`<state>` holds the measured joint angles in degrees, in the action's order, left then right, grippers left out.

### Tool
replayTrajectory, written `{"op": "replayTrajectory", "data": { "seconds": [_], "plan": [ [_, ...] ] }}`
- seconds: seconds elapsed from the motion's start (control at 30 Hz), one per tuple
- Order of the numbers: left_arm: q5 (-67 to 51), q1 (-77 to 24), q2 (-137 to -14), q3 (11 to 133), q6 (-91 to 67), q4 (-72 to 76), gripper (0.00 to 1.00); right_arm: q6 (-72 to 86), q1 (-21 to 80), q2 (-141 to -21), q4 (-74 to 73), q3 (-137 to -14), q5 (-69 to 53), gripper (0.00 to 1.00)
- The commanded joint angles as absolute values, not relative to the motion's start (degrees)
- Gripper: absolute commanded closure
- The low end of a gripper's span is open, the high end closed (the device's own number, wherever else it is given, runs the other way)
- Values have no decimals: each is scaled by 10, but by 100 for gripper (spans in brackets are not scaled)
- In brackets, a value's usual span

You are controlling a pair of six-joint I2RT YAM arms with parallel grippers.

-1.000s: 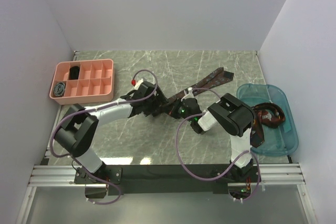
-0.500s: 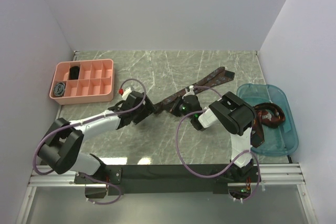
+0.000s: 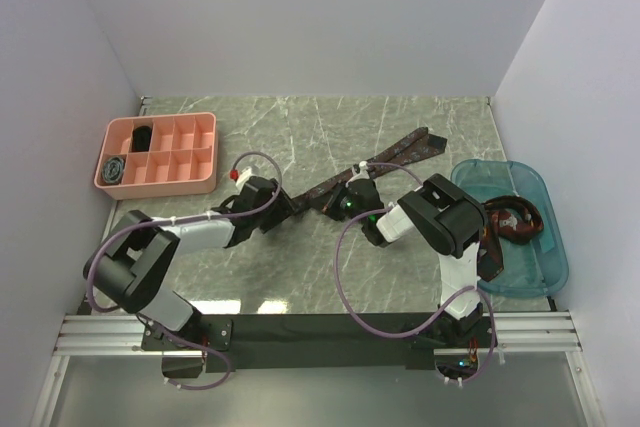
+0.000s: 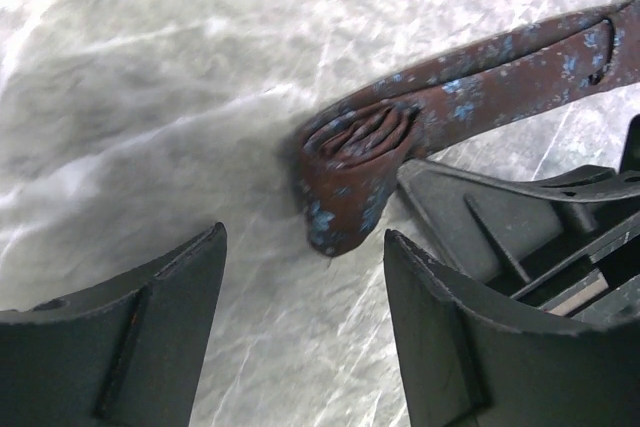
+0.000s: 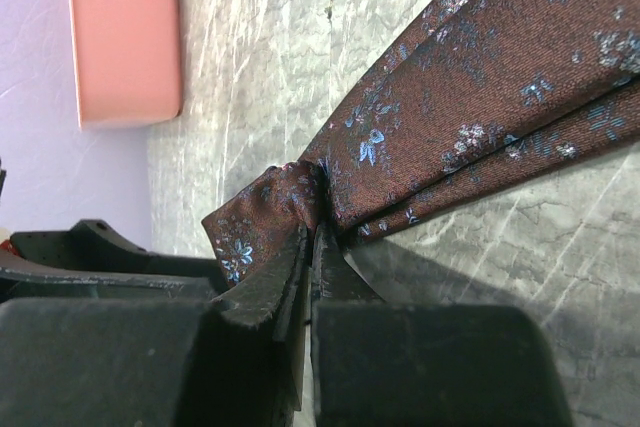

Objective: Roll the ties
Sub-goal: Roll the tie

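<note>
Containers:
- Pink tray (image 3: pixel 157 154), far left of the table (image 3: pixel 330 127), divided into compartments. A dark coil (image 3: pixel 143 135) sits in an upper-left compartment and a grey-blue coil (image 3: pixel 115 167) in the lower-left corner one. The other compartments show nothing I can make out.
- Blue bin (image 3: pixel 535 257), right edge of the table. The second tie (image 3: pixel 512 220), maroon and patterned, lies loosely bunched inside; one part of it drapes over the bin's near-left rim.

Work piece: the maroon tie (image 3: pixel 400 154) lies on the marble as a long strip, running diagonally from its wide end near the bin down-left to table centre. Its near end is folded back on itself into a small flattened loop (image 4: pixel 355 172), layers visible edge-on, resting on the table.

Left gripper (image 4: pixel 305 247): fingers apart, roughly mid-spread, nothing between them. The folded end lies just beyond the gap, not touching either finger.

Right gripper (image 5: pixel 312 237): fingers pressed together, pinching the fabric at the fold; cloth bunches up right at the tips. It sits just beside the loop, opposite the left gripper.
</note>
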<state>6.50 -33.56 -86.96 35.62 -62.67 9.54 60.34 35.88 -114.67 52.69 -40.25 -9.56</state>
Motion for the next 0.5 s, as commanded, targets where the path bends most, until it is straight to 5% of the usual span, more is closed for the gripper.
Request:
{"op": "replayTrajectory", "data": {
  "seconds": [0.0, 0.33, 0.47],
  "plan": [
    [57, -334, -901, 380, -593, 130, 32, 576, 354, -1177, 432, -401, -80, 100],
    [69, -329, -949, 396, -577, 144, 44, 572, 353, -1179, 423, -405, -83, 100],
    [69, -326, -960, 393, -572, 153, 60, 571, 354, -1181, 419, -407, -85, 100]
  ]
}}
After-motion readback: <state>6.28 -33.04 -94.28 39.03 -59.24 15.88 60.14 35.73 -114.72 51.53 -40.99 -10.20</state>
